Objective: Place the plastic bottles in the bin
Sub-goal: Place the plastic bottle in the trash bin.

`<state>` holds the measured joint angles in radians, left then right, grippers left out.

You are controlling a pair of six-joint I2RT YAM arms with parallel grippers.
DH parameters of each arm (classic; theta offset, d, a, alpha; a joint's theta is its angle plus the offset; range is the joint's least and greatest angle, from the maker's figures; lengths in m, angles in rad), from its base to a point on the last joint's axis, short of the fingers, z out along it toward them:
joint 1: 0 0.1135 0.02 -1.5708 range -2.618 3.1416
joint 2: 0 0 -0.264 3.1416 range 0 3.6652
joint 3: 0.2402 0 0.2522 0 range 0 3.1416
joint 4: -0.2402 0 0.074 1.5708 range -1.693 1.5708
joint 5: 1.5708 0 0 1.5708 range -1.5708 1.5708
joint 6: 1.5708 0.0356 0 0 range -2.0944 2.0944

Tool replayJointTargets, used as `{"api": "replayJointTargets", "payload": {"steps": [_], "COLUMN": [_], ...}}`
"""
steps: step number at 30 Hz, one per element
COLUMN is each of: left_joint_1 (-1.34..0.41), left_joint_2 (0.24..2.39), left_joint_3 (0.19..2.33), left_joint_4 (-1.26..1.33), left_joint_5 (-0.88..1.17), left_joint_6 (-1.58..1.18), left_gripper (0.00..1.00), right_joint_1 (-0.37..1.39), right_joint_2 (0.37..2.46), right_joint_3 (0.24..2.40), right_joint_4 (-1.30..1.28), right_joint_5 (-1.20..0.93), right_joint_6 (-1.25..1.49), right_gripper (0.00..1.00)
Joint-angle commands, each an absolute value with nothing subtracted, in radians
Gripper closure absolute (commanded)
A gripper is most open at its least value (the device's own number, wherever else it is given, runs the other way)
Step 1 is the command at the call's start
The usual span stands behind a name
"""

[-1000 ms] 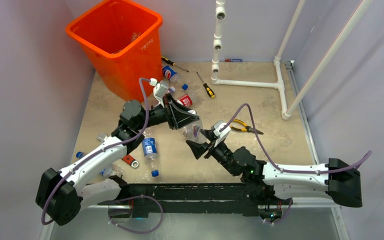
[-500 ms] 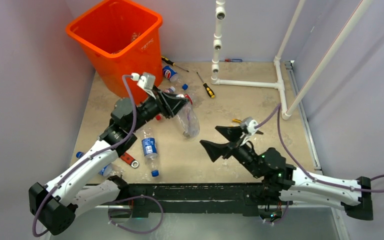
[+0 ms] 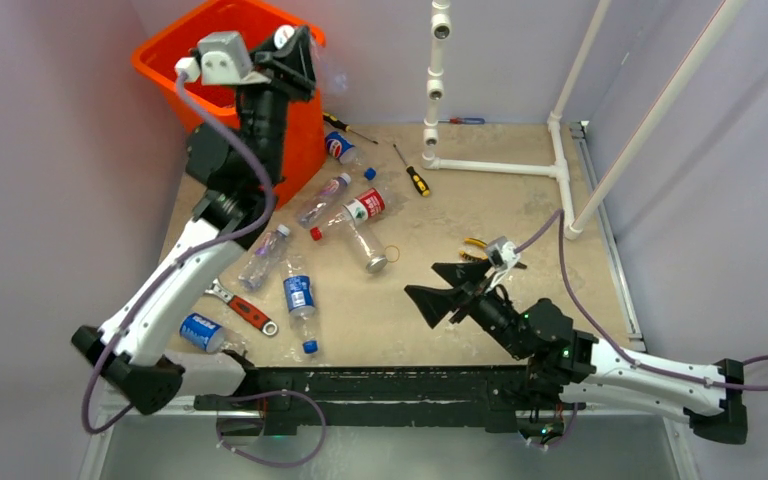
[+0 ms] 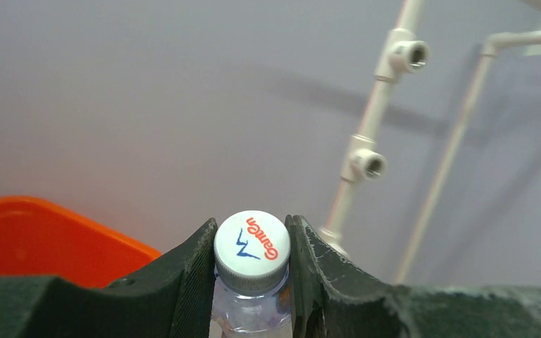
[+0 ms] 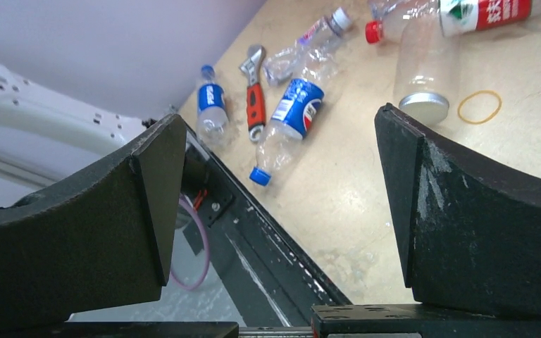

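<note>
plastic bottles [image 3: 300, 297], eight visible; one bin [image 3: 305, 140]

Bin [image 3: 305, 125] bright orange; clear bottle [image 4: 251, 282] has a white cap with red lettering and a blue mark; bench [image 3: 520, 210] mottled beige; blue-labelled bottle [image 3: 299, 295] has a blue cap, red-labelled bottle [image 3: 365, 207] a red cap; wrench [image 3: 248, 308] handle red; pipe frame [image 3: 500, 167] white.

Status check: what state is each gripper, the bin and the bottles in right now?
left gripper: shut, raised high
white-capped bottle: capped, clamped at the neck in the left gripper
right gripper: open, empty
bin: upright, left gripper at its rim
loose bottles: lying on their sides, not binned
</note>
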<state>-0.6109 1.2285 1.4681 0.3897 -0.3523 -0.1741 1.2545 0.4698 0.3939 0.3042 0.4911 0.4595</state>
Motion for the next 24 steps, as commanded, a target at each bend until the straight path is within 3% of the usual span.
{"api": "replayJointTargets", "payload": {"steps": [1,6,11,18,23,24], "left_joint_1": [-0.581,-0.462,-0.236,-0.136,-0.03,-0.03], "left_joint_2": [1.405,1.501,1.642,1.72,1.807,1.825], "left_joint_3": [1.625,1.743,1.998,1.948,1.93,1.94], "left_joint_4": [0.575,0.634,0.339,0.387,0.342,0.321], "left_joint_5": [-0.611,-0.555,-0.551,-0.496,-0.253,-0.246], "left_joint_6": [0.143,0.082,-0.208,-0.293,-0.542,-0.545], "left_gripper": [1.0,1.0,1.0,1.0,1.0,0.91], "right_joint_1": [1.252,1.252,1.251,1.252,1.252,1.252], "right_joint_2": [0.55,0.575,0.559,0.479,0.504,0.511], "right_joint_3": [0.439,0.381,0.351,0.308,0.31,0.32], "right_joint_4": [0.293,0.373,0.347,0.281,0.279,0.273], "right_joint_5": [0.399,0.365,0.358,0.378,0.404,0.409], "right_joint_6": [0.479,0.503,0.546,0.553,0.531,0.532], "right_gripper": [0.01,0.01,0.01,0.01,0.01,0.01]}}
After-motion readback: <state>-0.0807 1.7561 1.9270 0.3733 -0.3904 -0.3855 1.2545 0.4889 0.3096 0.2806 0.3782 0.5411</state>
